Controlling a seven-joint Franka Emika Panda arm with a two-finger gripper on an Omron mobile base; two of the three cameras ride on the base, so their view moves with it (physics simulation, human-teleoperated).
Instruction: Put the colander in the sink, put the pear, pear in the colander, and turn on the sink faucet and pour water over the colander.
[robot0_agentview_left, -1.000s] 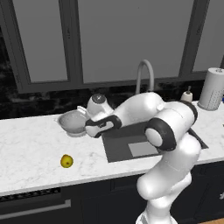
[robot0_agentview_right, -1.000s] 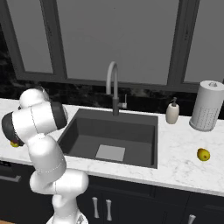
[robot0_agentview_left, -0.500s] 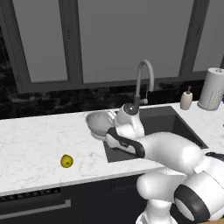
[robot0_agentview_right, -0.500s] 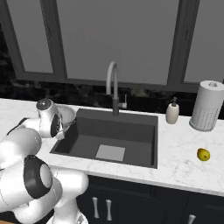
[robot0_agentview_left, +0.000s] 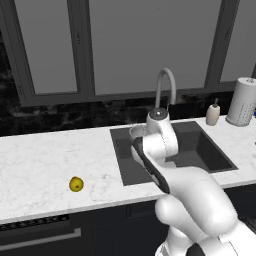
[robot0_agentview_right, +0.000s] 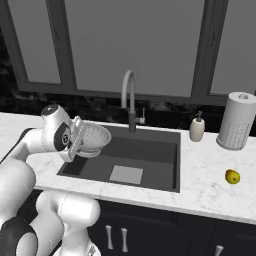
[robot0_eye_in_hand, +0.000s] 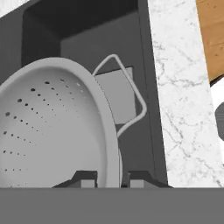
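My gripper (robot0_agentview_right: 80, 145) is shut on the rim of the colander (robot0_agentview_right: 94, 139), a silvery perforated bowl held tilted above the left end of the sink (robot0_agentview_right: 151, 156). In the hand view the colander (robot0_eye_in_hand: 52, 127) has its rim pinched by my gripper (robot0_eye_in_hand: 112, 179), with a loop handle over the sink (robot0_eye_in_hand: 83, 41) floor. The faucet (robot0_agentview_right: 129, 96) arches over the basin's back edge, with no water running. One pear (robot0_agentview_left: 76, 184) lies on the counter left of the sink. Another pear (robot0_agentview_right: 231, 176) lies on the counter to its right.
A white soap bottle (robot0_agentview_right: 197, 128) and a paper towel roll (robot0_agentview_right: 236, 121) stand at the back right of the counter (robot0_agentview_right: 210, 185). Dark windows and a black backsplash run behind the faucet (robot0_agentview_left: 165, 86). My own arm hides part of the sink (robot0_agentview_left: 202, 150) in the left base view.
My arm has swung right, carrying the colander from above the counter left of the sink to over the basin's left end. Both pears have stayed where they were.
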